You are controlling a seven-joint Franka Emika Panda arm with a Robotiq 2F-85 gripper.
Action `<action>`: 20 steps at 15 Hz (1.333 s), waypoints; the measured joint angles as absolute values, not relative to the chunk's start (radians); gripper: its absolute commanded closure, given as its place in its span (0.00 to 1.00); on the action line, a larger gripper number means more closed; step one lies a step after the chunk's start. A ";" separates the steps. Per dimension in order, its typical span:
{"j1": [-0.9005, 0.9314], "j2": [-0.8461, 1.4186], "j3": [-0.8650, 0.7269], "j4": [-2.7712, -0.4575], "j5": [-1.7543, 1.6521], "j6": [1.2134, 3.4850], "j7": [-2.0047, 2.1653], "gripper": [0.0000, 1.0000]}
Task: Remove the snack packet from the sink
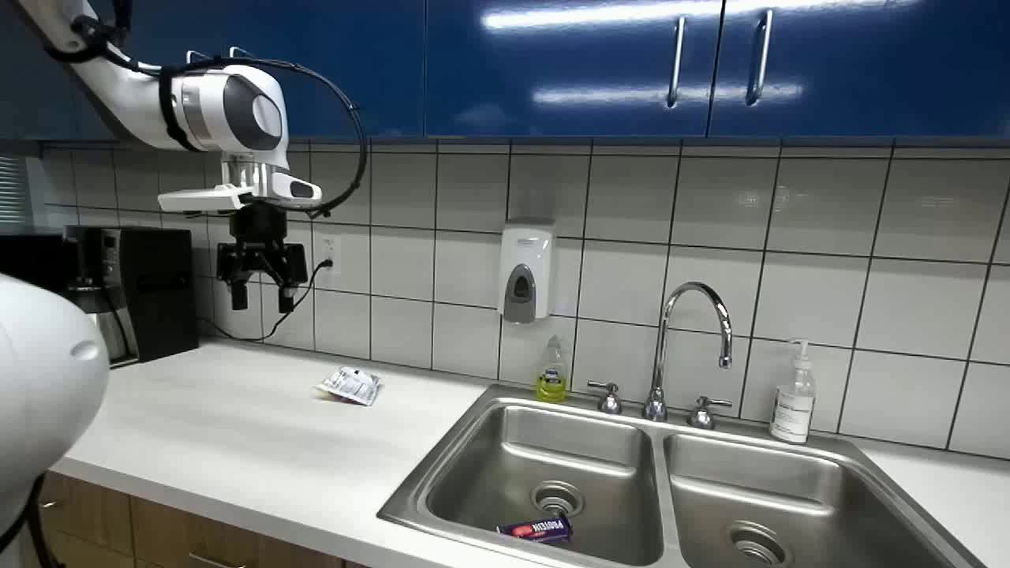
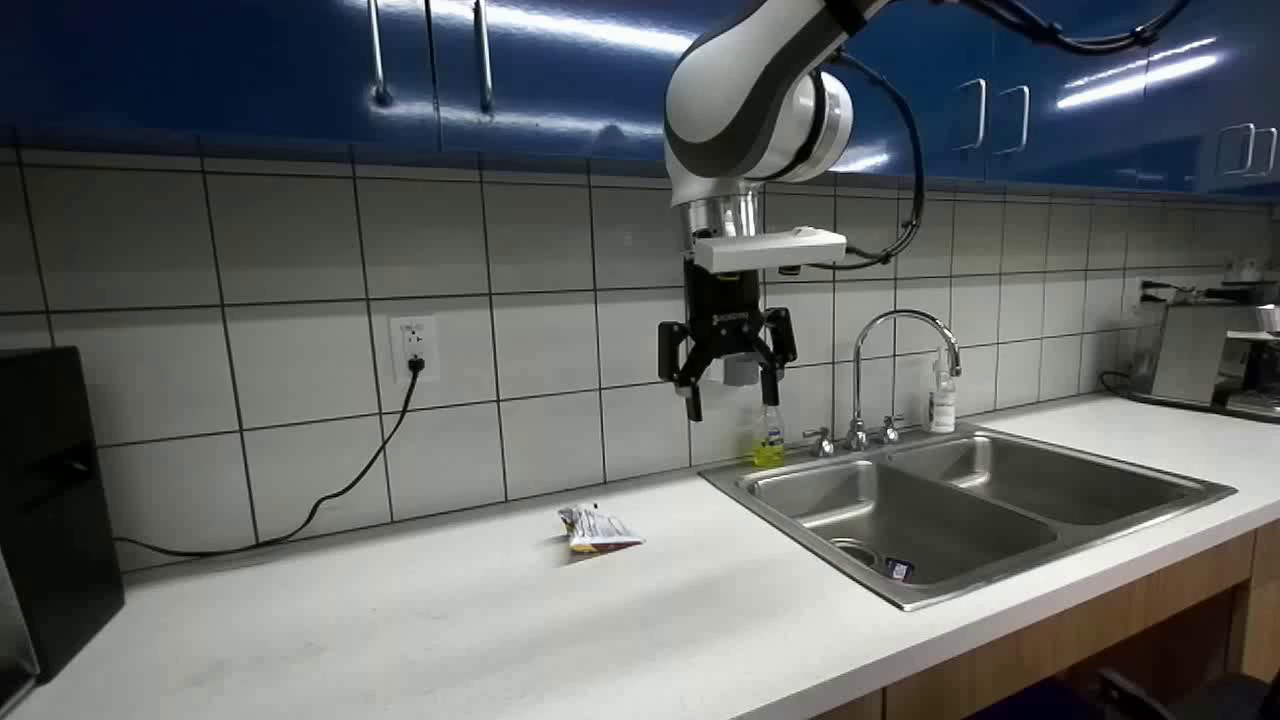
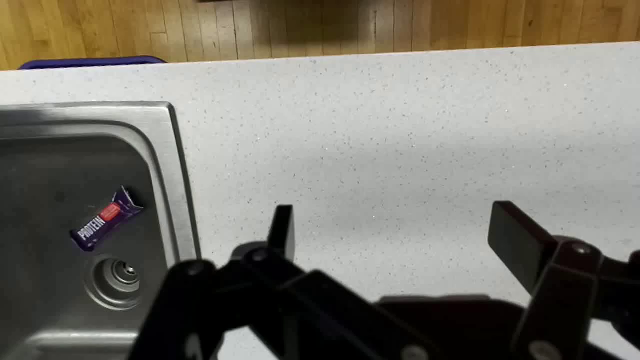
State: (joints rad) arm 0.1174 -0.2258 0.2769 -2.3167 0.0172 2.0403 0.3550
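Note:
The snack packet is a small dark purple packet with a red patch and the word PROTEIN. It lies in a basin of the steel double sink, beside the round drain. In an exterior view only one end of the packet shows above the sink's front rim. In the wrist view the packet lies at the left, inside the sink rim. My gripper is open and empty, pointing down high above the counter, to one side of the sink. Its spread fingers frame only bare counter.
A crumpled white-grey packet lies on the counter. A chrome faucet, a yellow soap bottle and a clear pump bottle stand behind the sink. A dispenser hangs on the wall; a black machine stands at the counter's end.

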 measured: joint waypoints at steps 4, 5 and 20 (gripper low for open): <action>0.121 -0.222 0.271 -2.317 0.016 2.040 0.340 0.00; 0.121 -0.221 0.265 -2.318 0.014 2.040 0.334 0.00; 0.020 -0.294 0.042 -2.458 0.013 2.136 0.330 0.00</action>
